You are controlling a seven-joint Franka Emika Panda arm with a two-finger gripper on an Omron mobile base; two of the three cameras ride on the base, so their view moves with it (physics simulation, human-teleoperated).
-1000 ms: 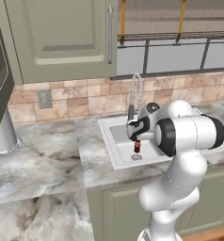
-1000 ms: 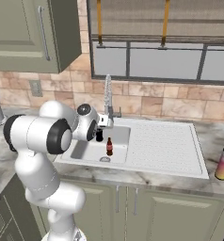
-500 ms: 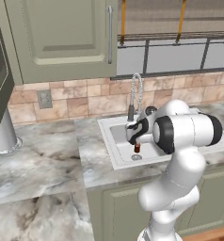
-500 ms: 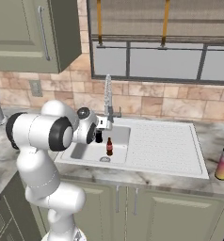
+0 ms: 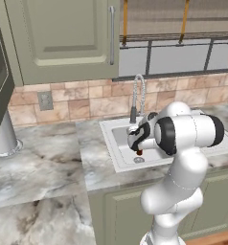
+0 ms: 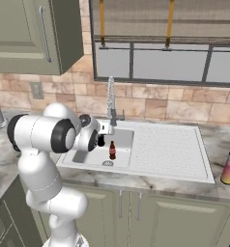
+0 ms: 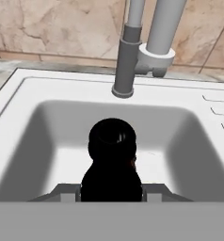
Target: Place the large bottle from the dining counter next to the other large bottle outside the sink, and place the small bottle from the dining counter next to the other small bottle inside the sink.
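The two-finger gripper (image 7: 112, 190) is open above one short black thin-necked bottle (image 7: 112, 162), standing in the basin of the pale rectangular sink (image 6: 150, 166). One dark bottle with a red label (image 6: 112, 150) is standing upright in that basin. One curved chrome gooseneck tap (image 6: 110, 99) is rising behind. One tall pink-to-yellow bottle (image 6: 229, 166) is standing on the marble worktop (image 5: 39, 172), under a window.

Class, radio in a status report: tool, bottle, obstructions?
Tool open above short black bottle. Bottle in pale rectangular sink basin. Chrome tap close behind.
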